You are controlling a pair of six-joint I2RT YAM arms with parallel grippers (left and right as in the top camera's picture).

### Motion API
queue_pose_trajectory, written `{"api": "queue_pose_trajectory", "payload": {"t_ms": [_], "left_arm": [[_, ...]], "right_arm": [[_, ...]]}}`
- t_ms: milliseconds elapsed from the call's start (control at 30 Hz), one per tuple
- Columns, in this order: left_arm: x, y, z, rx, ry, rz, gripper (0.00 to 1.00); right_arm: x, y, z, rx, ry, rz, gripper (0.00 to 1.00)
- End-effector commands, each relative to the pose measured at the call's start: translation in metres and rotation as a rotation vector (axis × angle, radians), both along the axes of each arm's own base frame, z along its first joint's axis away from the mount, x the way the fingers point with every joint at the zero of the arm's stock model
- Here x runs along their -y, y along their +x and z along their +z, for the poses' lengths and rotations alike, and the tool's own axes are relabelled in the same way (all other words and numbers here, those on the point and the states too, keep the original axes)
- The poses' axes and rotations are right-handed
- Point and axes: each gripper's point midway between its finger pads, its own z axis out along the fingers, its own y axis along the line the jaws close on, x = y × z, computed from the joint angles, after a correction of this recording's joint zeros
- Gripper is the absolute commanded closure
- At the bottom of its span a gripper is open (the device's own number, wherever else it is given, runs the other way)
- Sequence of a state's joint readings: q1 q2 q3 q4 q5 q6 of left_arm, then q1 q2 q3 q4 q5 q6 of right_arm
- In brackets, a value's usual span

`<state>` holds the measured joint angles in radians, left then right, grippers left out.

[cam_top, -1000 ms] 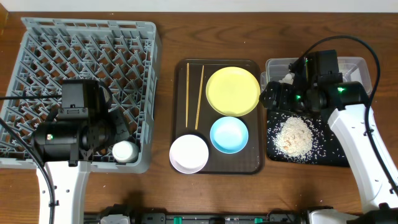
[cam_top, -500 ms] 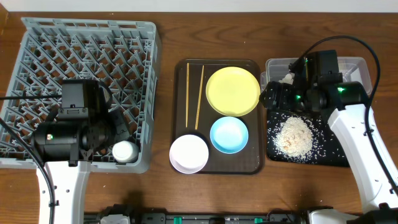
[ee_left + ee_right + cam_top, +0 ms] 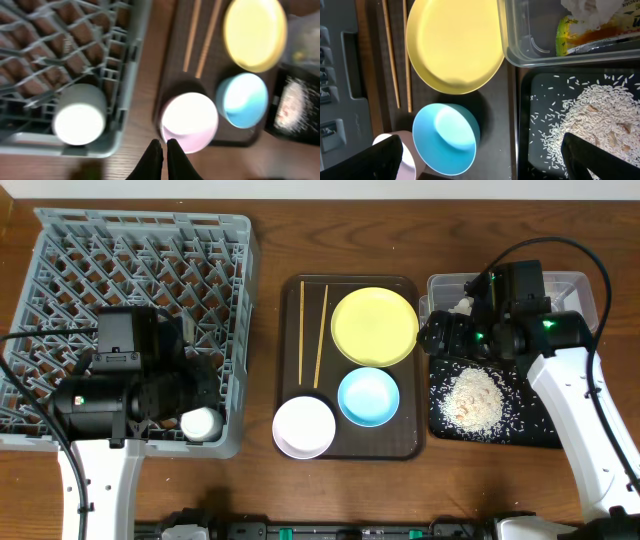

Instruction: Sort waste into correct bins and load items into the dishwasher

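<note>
The grey dishwasher rack (image 3: 140, 270) fills the left side, with the white cup (image 3: 200, 423) standing in its near right corner. My left gripper (image 3: 163, 145) is shut and empty, high above the wood between the rack and the pinkish-white bowl (image 3: 190, 120). The chopsticks (image 3: 315, 335), yellow plate (image 3: 375, 326) and light blue bowl (image 3: 368, 396) lie on the brown tray. My right gripper (image 3: 485, 155) hangs open over the clear tub and the black tray's edge (image 3: 525, 100). Rice scraps (image 3: 590, 120) lie on that tray. The tissue (image 3: 585, 10) and wrapper (image 3: 590, 35) sit in the clear tub (image 3: 535, 50).
The brown serving tray (image 3: 290, 360) sits between the rack and the two bins. Bare wooden table (image 3: 260, 480) runs along the front edge. My right arm (image 3: 580, 420) crosses the black tray's right side.
My left arm has shifted slightly to the right over the rack's near corner. The cup stays in the rack. The right arm has not moved.
</note>
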<state>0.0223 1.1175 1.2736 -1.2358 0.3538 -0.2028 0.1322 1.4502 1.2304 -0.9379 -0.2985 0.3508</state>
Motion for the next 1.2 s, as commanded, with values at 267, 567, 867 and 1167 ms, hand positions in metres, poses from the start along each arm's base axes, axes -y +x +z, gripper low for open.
{"api": "queue_pose_trajectory", "payload": {"t_ms": [267, 567, 867, 1167], "left_arm": [[0.032, -0.006, 0.020, -0.001, -0.194, -0.047, 0.92], [-0.003, 0.011, 0.012, 0.050, -0.001, 0.045, 0.92], [-0.059, 0.023, 0.004, 0.052, 0.286, 0.203, 0.92], [-0.059, 0.026, -0.005, 0.014, 0.291, 0.197, 0.92]], "right_arm": [[-0.003, 0.001, 0.002, 0.015, -0.007, 0.023, 0.01], [-0.003, 0.001, 0.002, 0.015, -0.007, 0.023, 0.01], [-0.003, 0.001, 0.002, 0.015, -0.007, 0.023, 0.01], [-0.003, 0.001, 0.002, 0.015, -0.007, 0.023, 0.01]]}}
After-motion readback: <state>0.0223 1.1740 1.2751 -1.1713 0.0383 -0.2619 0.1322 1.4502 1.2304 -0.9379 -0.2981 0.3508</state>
